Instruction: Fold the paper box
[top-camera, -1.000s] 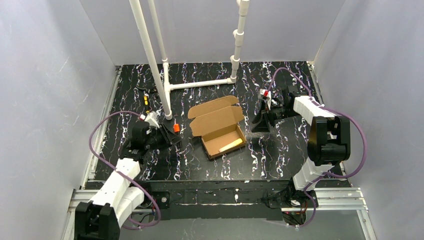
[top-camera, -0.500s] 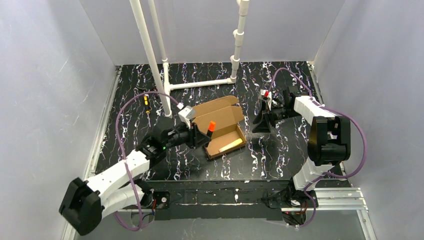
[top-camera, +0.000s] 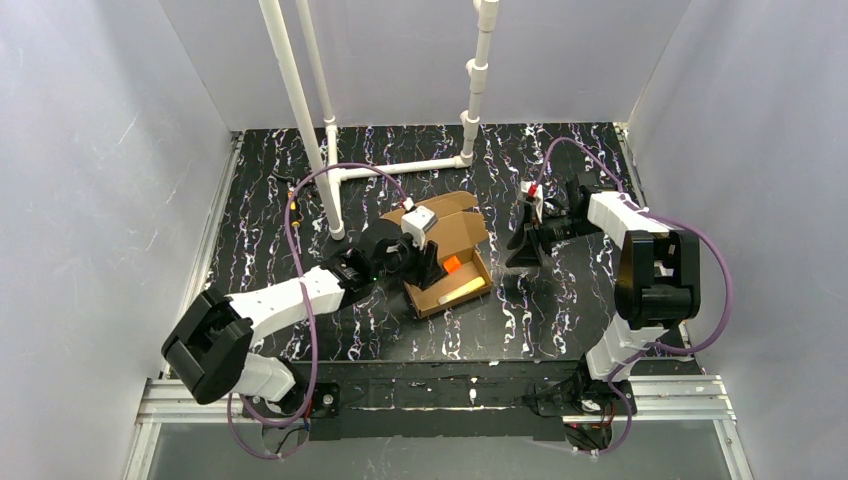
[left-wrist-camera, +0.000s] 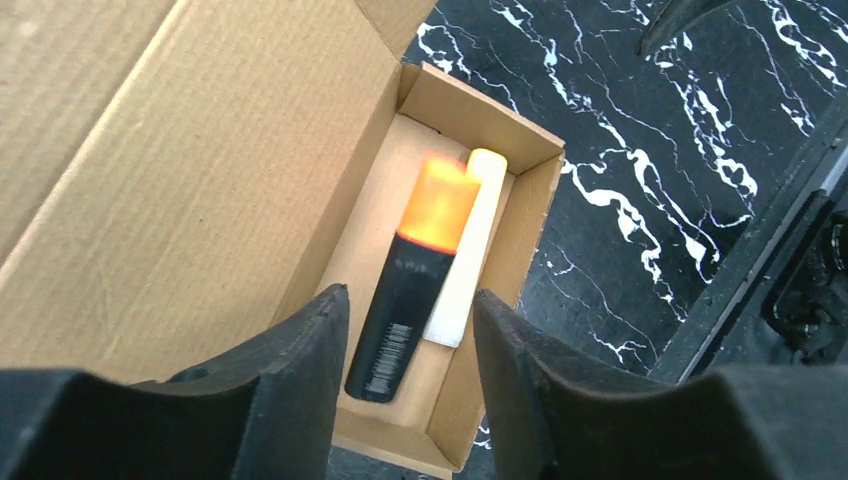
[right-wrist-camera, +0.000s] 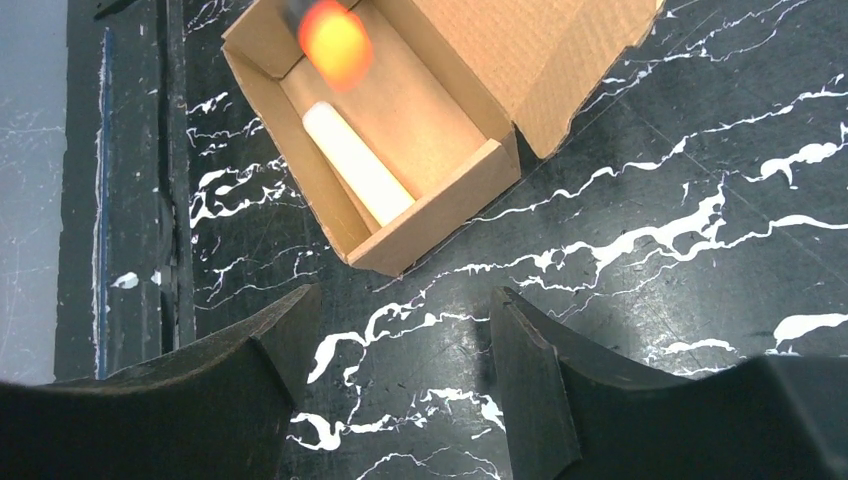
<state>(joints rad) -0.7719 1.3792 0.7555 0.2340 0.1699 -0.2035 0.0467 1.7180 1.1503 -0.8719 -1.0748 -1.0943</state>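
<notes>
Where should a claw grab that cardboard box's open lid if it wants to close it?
Likely the free far edge of the lid, pinched across its thin sheet from above. It stands open, leaning away from the tray of the paper box, so both faces of that edge are bare. Lower down, the marker and pale stick crowd the tray.

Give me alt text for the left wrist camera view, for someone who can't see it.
An open brown paper box holds a black marker with an orange cap, lying beside a pale stick. The left pincer hovers above it, dark fingers apart and empty, over a black marbled table.
</notes>
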